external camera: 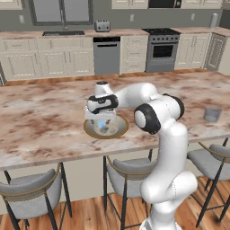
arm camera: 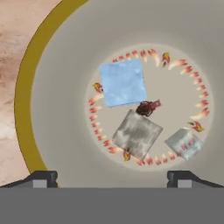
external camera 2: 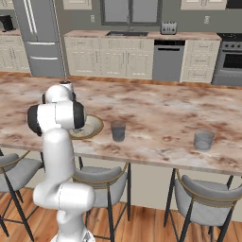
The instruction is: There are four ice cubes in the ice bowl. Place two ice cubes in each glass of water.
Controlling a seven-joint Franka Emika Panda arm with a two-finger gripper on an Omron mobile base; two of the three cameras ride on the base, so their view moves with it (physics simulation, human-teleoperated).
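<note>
The end effector is hanging directly over the wide shallow round bowl with a golden-tan rim and grey-beige inside, its jaws standing fully apart and gripping nothing. In my judgement it is hovering this way, pointing straight down, in order to line up on one cube before descending.

Reading the hand view left to right, three cubes are lying on the bowl's floor inside a ring of small red flame marks. A pale blue translucent ice cube is sitting furthest ahead of the fingertips. A mottled grey translucent ice cube is lying nearer, almost midway between the fingertips, and appears the likeliest pick. A smaller-looking grey ice cube is resting just beside the right-hand fingertip line. A fourth cube cannot be made out.

In the right base view, two grey translucent cylindrical tumblers are standing on the marbled brown worktop: the nearer glass just beyond the bowl, the far glass well apart. Whether either is holding ice cannot be told.
</note>
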